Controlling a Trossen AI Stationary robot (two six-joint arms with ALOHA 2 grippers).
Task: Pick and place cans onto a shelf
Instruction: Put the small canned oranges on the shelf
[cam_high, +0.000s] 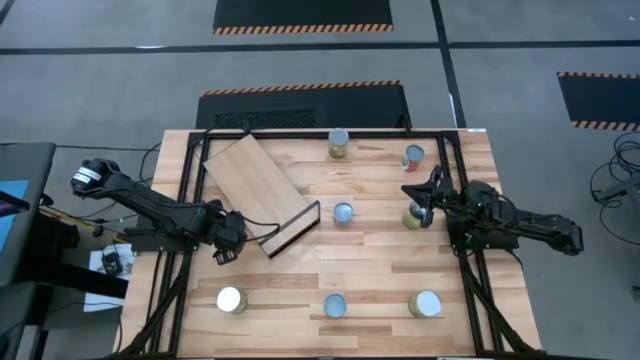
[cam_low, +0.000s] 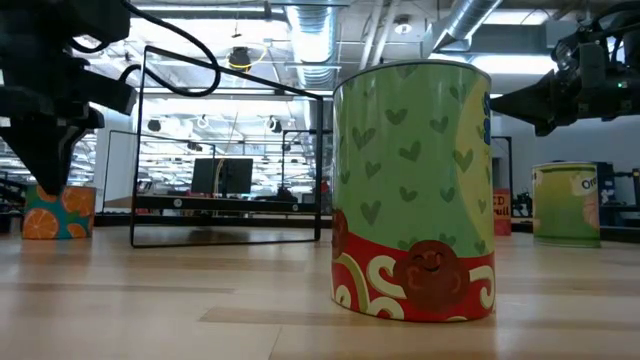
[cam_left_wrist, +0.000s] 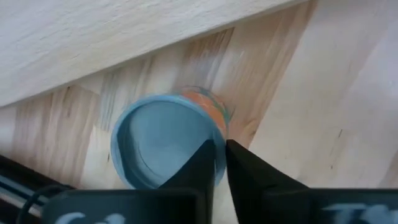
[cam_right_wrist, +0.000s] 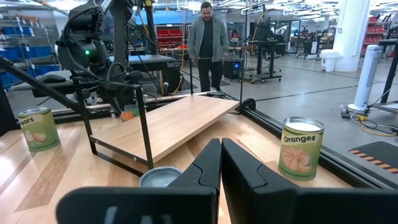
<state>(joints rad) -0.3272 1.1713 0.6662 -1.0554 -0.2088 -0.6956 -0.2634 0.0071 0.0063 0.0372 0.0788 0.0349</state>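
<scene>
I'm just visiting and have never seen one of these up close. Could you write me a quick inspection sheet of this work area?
Surface: slatted wooden table, inside a black frame.
Job's things: eight cans upright on the table, among them one at the far edge and one mid-table; none on the shelf, which lies at an angle.
Clutter: nothing seen.
Grippers: left gripper beside the shelf's dark end, shut, over a blue-topped can; right gripper shut, near a can.
Cables: loose leads left of the table.
Surroundings: striped floor mats; a person standing beyond the table.
</scene>
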